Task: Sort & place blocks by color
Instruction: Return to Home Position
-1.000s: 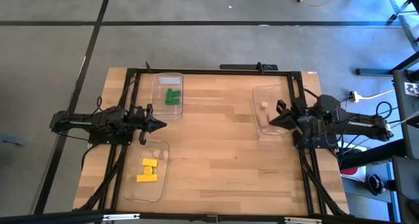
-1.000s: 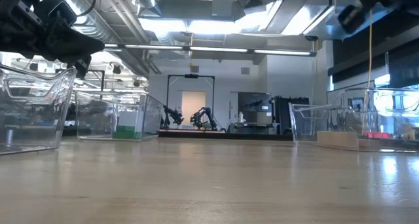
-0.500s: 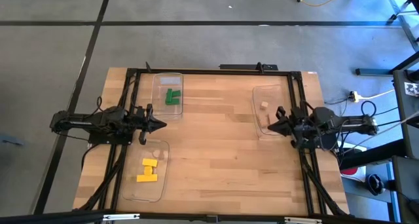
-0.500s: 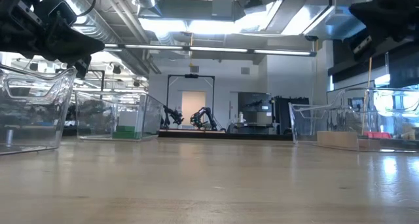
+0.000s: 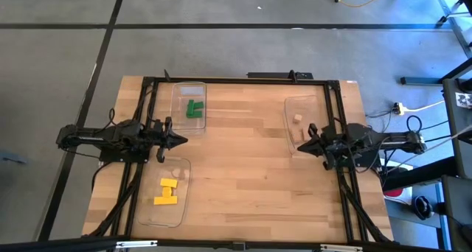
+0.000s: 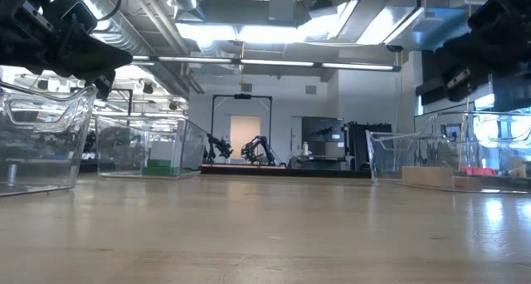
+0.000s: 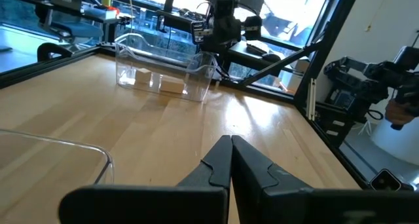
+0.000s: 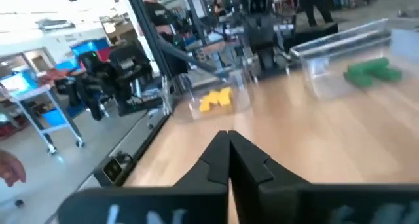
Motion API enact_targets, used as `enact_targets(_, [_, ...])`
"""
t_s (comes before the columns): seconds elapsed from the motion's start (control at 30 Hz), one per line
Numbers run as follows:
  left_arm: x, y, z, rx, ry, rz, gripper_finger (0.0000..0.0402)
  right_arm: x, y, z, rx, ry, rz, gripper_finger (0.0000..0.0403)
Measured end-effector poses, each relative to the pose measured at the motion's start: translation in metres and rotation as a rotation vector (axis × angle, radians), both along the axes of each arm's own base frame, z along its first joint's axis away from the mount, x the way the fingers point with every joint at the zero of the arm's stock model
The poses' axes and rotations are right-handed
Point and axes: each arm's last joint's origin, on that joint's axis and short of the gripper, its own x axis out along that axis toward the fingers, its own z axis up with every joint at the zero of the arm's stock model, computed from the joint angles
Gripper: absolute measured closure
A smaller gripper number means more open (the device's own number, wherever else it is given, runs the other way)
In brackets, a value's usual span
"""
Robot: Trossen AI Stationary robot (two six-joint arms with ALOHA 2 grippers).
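At the wooden table point(image 5: 243, 171), sorting looks finished and both arms hang level above the surface, tips facing each other across the bare middle. The left gripper point(image 5: 177, 141) has its fingers pressed tight together and holds nothing; the green blocks point(image 5: 195, 108) lie in the far tray point(image 5: 177, 96) just off its tip on the side away from the camera rail, and the yellow blocks point(image 5: 167, 192) sit in the near tray point(image 5: 151, 217) on its other side, slightly behind the tip. The right gripper point(image 5: 306, 139) is likewise closed and empty, its tip over the right tray point(image 5: 288, 108), with a tan cube point(image 5: 298, 119) resting on the tray floor just beside and ahead of it; whether a second cube lies nearby cannot be made out. To finish the return home cleanly, my judgement is that the right arm should draw straight back along its own line with the fingers kept together and high enough to pass over the tray's wall, since a clipped rim would likely slide the light tray and upset the cube. The left arm appears to need little more than holding its pose. No brand, label or other writing can be read on the arms, trays or blocks.
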Motion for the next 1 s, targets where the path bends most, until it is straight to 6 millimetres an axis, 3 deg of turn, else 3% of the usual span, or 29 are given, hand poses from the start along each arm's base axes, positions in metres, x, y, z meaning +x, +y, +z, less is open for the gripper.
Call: enact_targets(1.0, [0.0000,0.0000,0.0001,0.000,-0.001,0.001,0.0401,0.0036,-0.0011,-0.0038,-0.078,-0.043,-0.051,0.0382])
